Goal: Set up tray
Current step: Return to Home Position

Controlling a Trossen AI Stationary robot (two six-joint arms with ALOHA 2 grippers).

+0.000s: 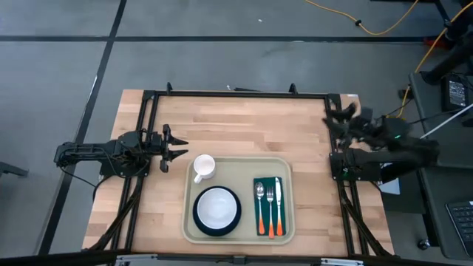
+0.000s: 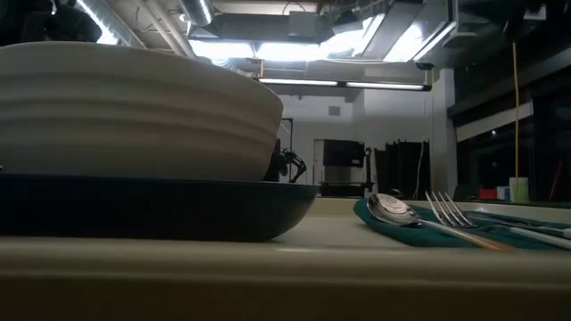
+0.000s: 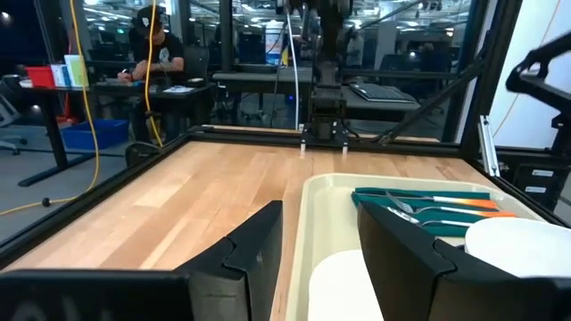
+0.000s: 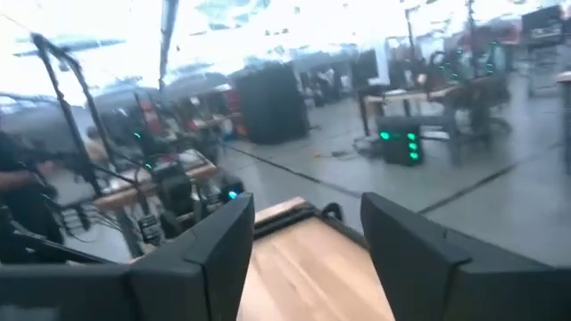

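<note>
The tray [image 1: 247, 218] lies midway along the worktop's [image 1: 222, 125] front edge, holding a plate [image 1: 196, 216], a mug [image 1: 204, 167] and a napkin [image 1: 265, 225]. The left claw [image 1: 179, 147] hovers open near the left edge. The right claw [image 1: 336, 118], fingers spread, is by the far right corner.

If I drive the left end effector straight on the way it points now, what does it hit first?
Most likely the white mug in the tray's near corner. It stands just ahead of the open left end effector, slightly off its line. Depth and height are unclear, so it might only graze the mug.
</note>
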